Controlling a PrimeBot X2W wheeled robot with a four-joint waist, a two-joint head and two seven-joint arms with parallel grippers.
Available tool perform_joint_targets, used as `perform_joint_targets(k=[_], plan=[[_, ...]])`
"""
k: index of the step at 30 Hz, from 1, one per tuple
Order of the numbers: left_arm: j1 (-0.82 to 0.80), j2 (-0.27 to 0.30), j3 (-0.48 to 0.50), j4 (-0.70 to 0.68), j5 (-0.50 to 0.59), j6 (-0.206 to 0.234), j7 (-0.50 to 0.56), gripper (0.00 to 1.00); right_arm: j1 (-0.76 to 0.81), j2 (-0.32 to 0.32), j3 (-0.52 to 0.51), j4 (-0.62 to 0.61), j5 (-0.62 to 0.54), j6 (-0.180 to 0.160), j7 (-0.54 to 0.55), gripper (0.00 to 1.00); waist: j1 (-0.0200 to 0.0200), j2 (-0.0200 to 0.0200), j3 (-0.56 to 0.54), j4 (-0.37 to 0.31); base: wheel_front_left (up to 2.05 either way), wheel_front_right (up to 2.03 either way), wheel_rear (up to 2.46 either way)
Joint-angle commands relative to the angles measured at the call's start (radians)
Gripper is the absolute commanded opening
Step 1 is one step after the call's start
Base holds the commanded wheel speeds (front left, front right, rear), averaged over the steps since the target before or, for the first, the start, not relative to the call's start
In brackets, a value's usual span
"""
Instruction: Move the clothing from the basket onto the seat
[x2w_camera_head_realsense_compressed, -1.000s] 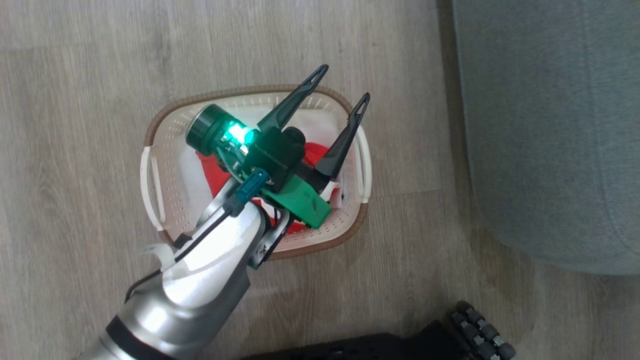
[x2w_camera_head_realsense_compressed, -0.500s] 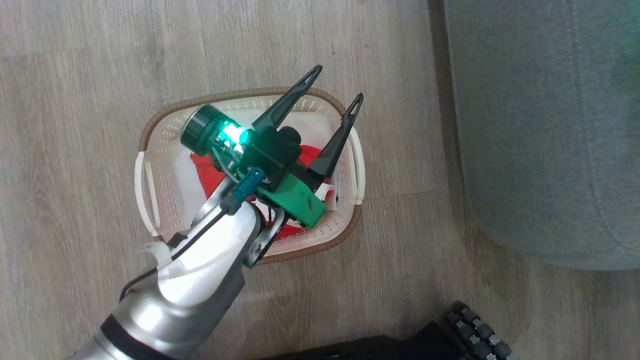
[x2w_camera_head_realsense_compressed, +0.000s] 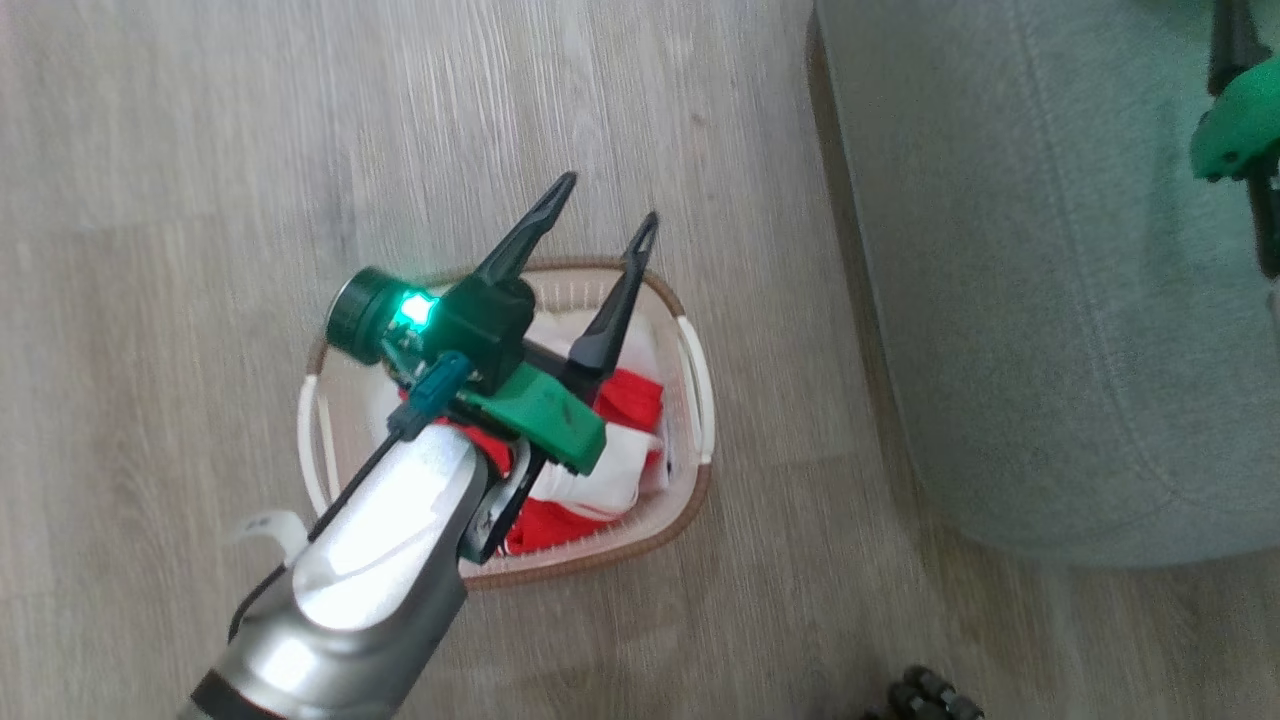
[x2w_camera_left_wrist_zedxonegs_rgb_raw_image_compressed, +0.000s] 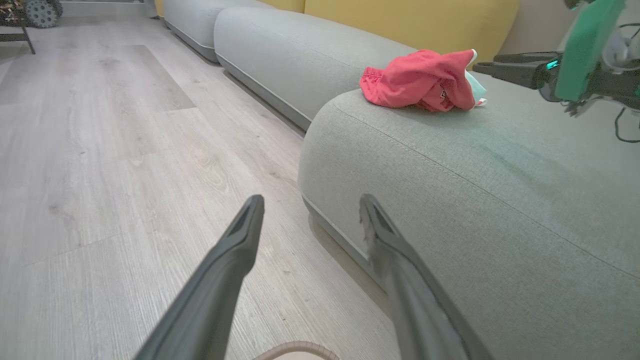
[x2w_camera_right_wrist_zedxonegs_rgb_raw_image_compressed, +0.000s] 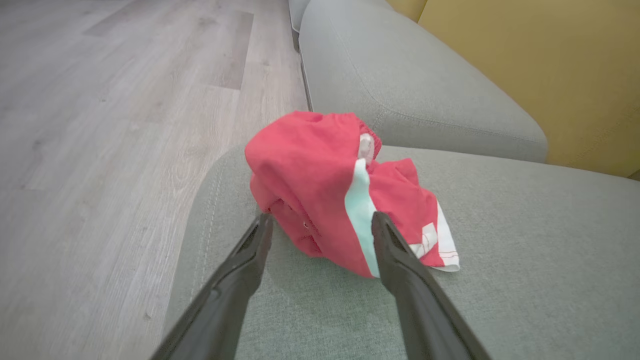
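Observation:
The cream basket (x2w_camera_head_realsense_compressed: 690, 490) stands on the floor with red and white clothing (x2w_camera_head_realsense_compressed: 632, 396) inside. My left gripper (x2w_camera_head_realsense_compressed: 610, 200) hovers above it, open and holding nothing; its fingers (x2w_camera_left_wrist_zedxonegs_rgb_raw_image_compressed: 235, 250) point toward the grey-green seat (x2w_camera_left_wrist_zedxonegs_rgb_raw_image_compressed: 450, 175). One crumpled red garment (x2w_camera_right_wrist_zedxonegs_rgb_raw_image_compressed: 310, 170) with white trim lies on the seat (x2w_camera_right_wrist_zedxonegs_rgb_raw_image_compressed: 500, 240) near its rounded edge. My right gripper (x2w_camera_right_wrist_zedxonegs_rgb_raw_image_compressed: 321, 219) stands open with a finger on either side of the garment's near end, not pinching it. The left wrist view shows that garment (x2w_camera_left_wrist_zedxonegs_rgb_raw_image_compressed: 420, 80) with the right gripper (x2w_camera_left_wrist_zedxonegs_rgb_raw_image_compressed: 485, 62) beside it.
Yellow back cushions (x2w_camera_right_wrist_zedxonegs_rgb_raw_image_compressed: 525, 65) rise behind the seat, and a second grey cushion (x2w_camera_right_wrist_zedxonegs_rgb_raw_image_compressed: 400, 85) adjoins it. Pale wood floor (x2w_camera_head_realsense_compressed: 200, 200) surrounds the basket. My base's dark wheels (x2w_camera_head_realsense_compressed: 930, 692) sit at the bottom edge. The right arm's green part (x2w_camera_head_realsense_compressed: 1230, 140) hangs over the seat.
The head camera has turned, so the basket sits lower and the seat's edge further left in view. The right arm's green part now shows at the top right. The left gripper stays open above the basket.

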Motion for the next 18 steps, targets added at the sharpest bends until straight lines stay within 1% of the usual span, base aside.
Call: perform_joint_targets(k=[1, 5, 10, 11, 14, 18], plan=[[0.005, 0.011, 0.035, -0.025, -0.006, 0.005, -0.012, 1.0, 0.013, -0.019, 0.02, -0.042, 0.015, 0.0, -0.009, 1.0, -0.0001, 0.0, -0.052, 0.009, 0.0, 0.0, 0.0], [0.046, 0.009, 0.059, -0.014, -0.028, 0.014, -0.018, 1.0, 0.067, -0.022, 0.079, -0.117, 0.079, 0.0, -0.009, 1.0, -0.0001, 0.0, -0.131, 0.029, 0.0, 0.0, 0.0], [0.11, 0.005, 0.097, -0.009, -0.051, 0.027, -0.02, 1.0, 0.15, -0.002, 0.116, -0.198, 0.157, 0.0, -0.009, 1.0, -0.0001, 0.0, -0.233, 0.062, 0.0, 0.0, 0.0], [0.141, 0.004, 0.121, -0.018, -0.056, 0.036, -0.021, 1.0, 0.187, 0.014, 0.12, -0.227, 0.175, 0.0, -0.009, 1.0, -0.0001, 0.0, -0.269, 0.075, 0.0, 0.0, 0.0], [0.193, 0.008, 0.157, -0.028, -0.064, 0.043, -0.021, 1.0, 0.245, 0.05, 0.12, -0.267, 0.212, 0.0, -0.009, 1.0, -0.0001, 0.0, -0.319, 0.092, 0.0, 0.0, 0.0], [0.263, 0.015, 0.204, -0.031, -0.071, 0.054, -0.021, 1.0, 0.328, 0.094, 0.12, -0.326, 0.209, 0.0, -0.009, 1.0, -0.0001, 0.0, -0.374, 0.113, 0.0, 0.0, 0.0]])
